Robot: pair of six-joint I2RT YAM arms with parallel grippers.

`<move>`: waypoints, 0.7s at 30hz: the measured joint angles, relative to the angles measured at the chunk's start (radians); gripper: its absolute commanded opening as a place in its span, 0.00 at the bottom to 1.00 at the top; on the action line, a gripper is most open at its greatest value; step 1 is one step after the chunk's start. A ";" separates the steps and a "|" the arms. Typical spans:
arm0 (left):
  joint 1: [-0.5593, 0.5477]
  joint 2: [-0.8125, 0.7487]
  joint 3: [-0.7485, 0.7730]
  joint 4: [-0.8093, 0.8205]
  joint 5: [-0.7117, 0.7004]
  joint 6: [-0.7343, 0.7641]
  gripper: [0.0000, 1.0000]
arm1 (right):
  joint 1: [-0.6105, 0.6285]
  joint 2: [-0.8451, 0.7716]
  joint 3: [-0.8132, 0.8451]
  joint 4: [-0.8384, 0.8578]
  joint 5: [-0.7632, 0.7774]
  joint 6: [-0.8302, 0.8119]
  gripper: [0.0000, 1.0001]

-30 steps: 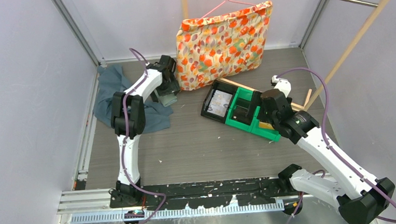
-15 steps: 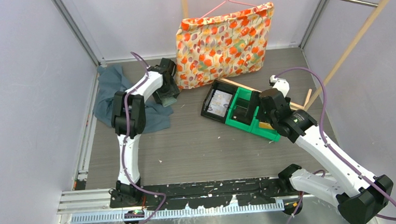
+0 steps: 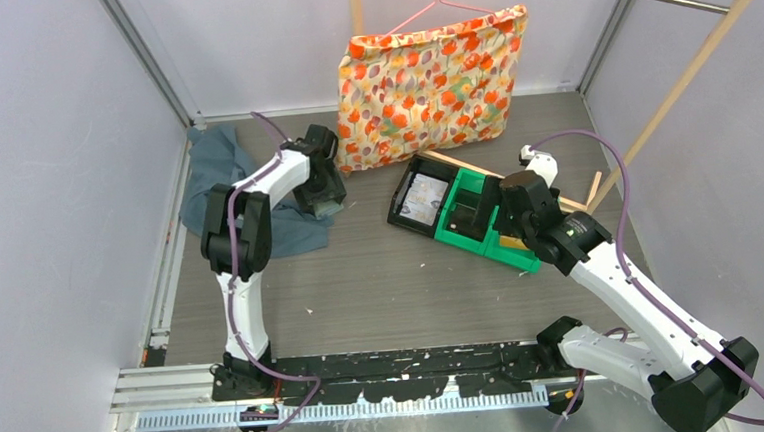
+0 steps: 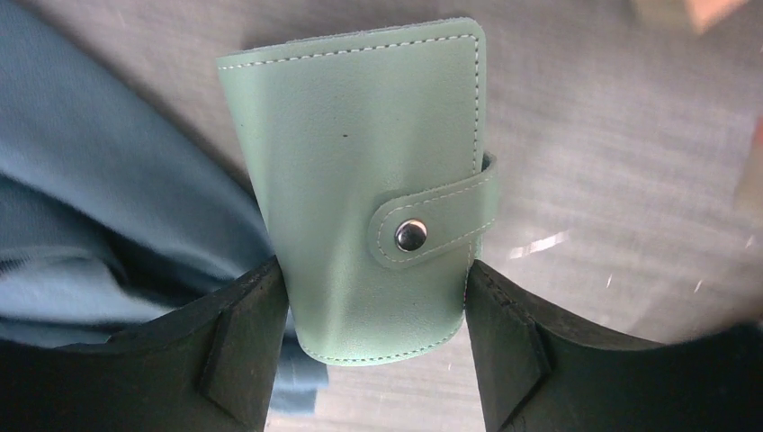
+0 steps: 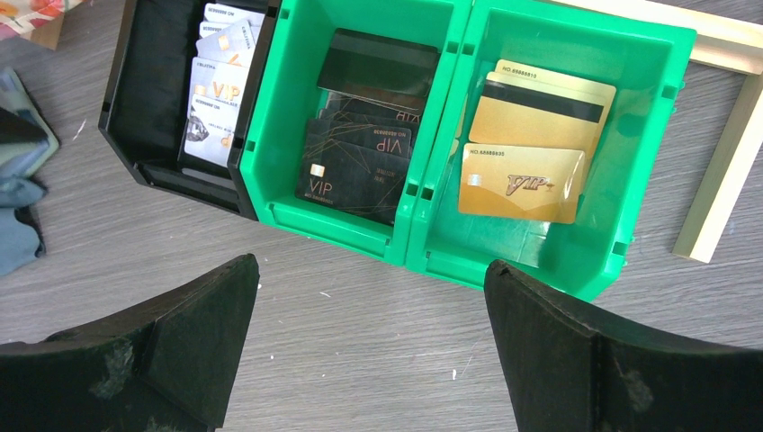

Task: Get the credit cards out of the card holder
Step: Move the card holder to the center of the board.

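The card holder (image 4: 360,180) is a pale sage-green wallet, folded over and held shut by a snapped strap. It lies partly on the blue-grey cloth (image 4: 90,198). My left gripper (image 4: 373,270) has a finger against each long edge of the holder's near end. From above, the left gripper (image 3: 325,197) covers most of the holder. No credit cards show at the holder. My right gripper (image 5: 369,264) hangs open and empty over the green bins.
A black bin (image 5: 144,135) holds white cards. Of two green bins (image 5: 270,117), one holds black cards and the other gold cards. Flowered fabric hangs at the back. A wooden frame (image 3: 690,67) stands at the right, and the cloth (image 3: 211,186) lies at the left.
The left arm has moved slightly toward the front over the card holder, and its fingers have come in against the holder's sides. The right arm has barely moved.
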 measured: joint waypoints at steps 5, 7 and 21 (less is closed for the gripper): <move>-0.088 -0.118 -0.136 -0.013 0.003 0.008 0.71 | 0.000 0.000 -0.008 0.002 -0.006 0.005 1.00; -0.139 -0.169 -0.192 -0.024 0.002 0.007 0.71 | 0.000 0.000 -0.011 0.003 -0.010 0.006 1.00; -0.340 -0.476 -0.428 -0.108 0.026 -0.102 0.84 | 0.023 0.010 -0.047 0.061 -0.108 0.031 0.99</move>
